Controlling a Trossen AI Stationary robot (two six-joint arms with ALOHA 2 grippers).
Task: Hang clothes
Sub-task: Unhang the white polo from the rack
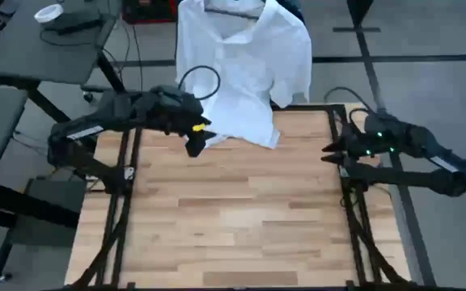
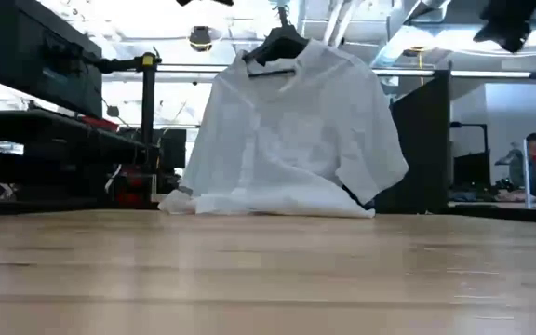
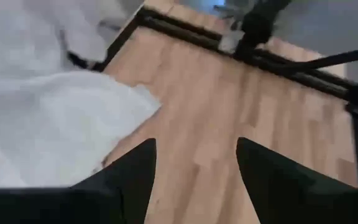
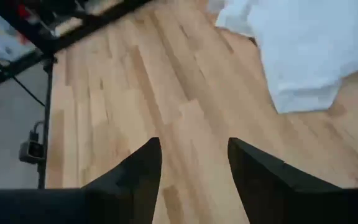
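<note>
A white top (image 1: 245, 65) hangs on a dark hanger (image 2: 277, 46) over the table's far edge. Its lower hem (image 2: 268, 205) lies bunched on the wooden table (image 1: 233, 218). My left gripper (image 1: 194, 147) hovers open at the hem's left end, with bare wood between its fingers in the left wrist view (image 3: 194, 143). My right gripper (image 1: 327, 151) stands open at the table's right edge, to the right of the top. It points across the table and has nothing between its fingers (image 4: 194, 142). No other garment shows.
A black frame (image 1: 340, 153) runs along the table's left and right sides. A dark desk with a small white object (image 1: 48, 12) stands beyond the far left corner. The near half of the wooden table is bare. A person (image 2: 533, 158) sits far off in the room.
</note>
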